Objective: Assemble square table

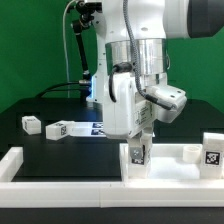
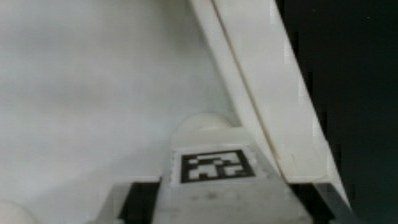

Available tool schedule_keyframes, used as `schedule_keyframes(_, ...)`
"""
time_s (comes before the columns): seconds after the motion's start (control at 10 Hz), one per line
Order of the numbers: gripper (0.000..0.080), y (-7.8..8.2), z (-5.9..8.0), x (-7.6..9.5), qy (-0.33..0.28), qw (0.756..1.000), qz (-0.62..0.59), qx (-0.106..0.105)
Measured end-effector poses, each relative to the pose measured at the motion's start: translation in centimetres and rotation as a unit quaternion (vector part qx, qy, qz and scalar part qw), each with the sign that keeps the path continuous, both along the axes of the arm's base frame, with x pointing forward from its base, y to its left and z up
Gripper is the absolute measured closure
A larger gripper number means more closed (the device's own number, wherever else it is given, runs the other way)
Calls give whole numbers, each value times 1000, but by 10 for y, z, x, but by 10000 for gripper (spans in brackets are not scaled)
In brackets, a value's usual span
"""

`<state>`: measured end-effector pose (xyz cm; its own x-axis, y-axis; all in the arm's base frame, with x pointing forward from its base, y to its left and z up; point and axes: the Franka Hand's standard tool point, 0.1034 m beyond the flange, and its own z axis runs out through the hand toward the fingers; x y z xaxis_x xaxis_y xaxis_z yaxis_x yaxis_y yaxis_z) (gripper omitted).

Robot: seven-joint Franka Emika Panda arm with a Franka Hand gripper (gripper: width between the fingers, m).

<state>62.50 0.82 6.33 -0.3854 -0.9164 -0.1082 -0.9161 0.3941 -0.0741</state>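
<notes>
The square table's white panel (image 1: 172, 164) lies at the front of the exterior view's right, raised rim up. On it a chunky white leg (image 1: 137, 153) stands upright near the corner on that view's left, and my gripper (image 1: 138, 138) is shut on it from above. In the wrist view the leg (image 2: 217, 150) shows its black-and-white tag between my dark fingers (image 2: 146, 203), with my gripper (image 2: 222, 205) over the panel's flat face (image 2: 89, 100), next to the rim (image 2: 258, 80).
Two loose legs (image 1: 30, 124) (image 1: 60, 128) lie on the black table at the exterior view's left. Another tagged leg (image 1: 212, 150) and a low white piece (image 1: 190, 151) stand at the panel's right. Long white border bars (image 1: 90, 190) run along the front and left.
</notes>
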Motion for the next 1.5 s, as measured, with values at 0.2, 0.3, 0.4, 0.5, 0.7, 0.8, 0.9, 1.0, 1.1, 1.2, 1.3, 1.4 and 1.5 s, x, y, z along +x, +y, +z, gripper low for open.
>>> schedule_keyframes(0.2, 216, 1, 0, 0, 0, 1000, 1, 0)
schedule_keyframes(0.3, 216, 8, 5, 0, -2, 1000, 6, 2)
schedule_keyframes(0.4, 164, 19, 16, 1, -7, 1000, 17, 7)
schedule_keyframes(0.5, 152, 28, 26, -1, -14, 999, 33, 10)
schedule_keyframes(0.7, 150, 42, 34, -7, -5, 998, 51, 19)
schedule_keyframes(0.8, 150, 40, 32, -6, -5, 999, 50, 18)
schedule_keyframes(0.9, 150, 40, 32, -6, -5, 999, 50, 18)
schedule_keyframes(1.0, 150, 40, 32, -7, -4, 999, 50, 18)
schedule_keyframes(1.1, 150, 40, 31, -7, -4, 999, 50, 18)
schedule_keyframes(1.2, 150, 40, 31, -7, -4, 999, 50, 18)
schedule_keyframes(1.3, 150, 40, 31, -7, -4, 999, 50, 18)
schedule_keyframes(1.4, 150, 41, 31, -10, -5, 998, 64, 16)
schedule_keyframes(1.5, 150, 41, 32, -20, -6, 996, 88, 15)
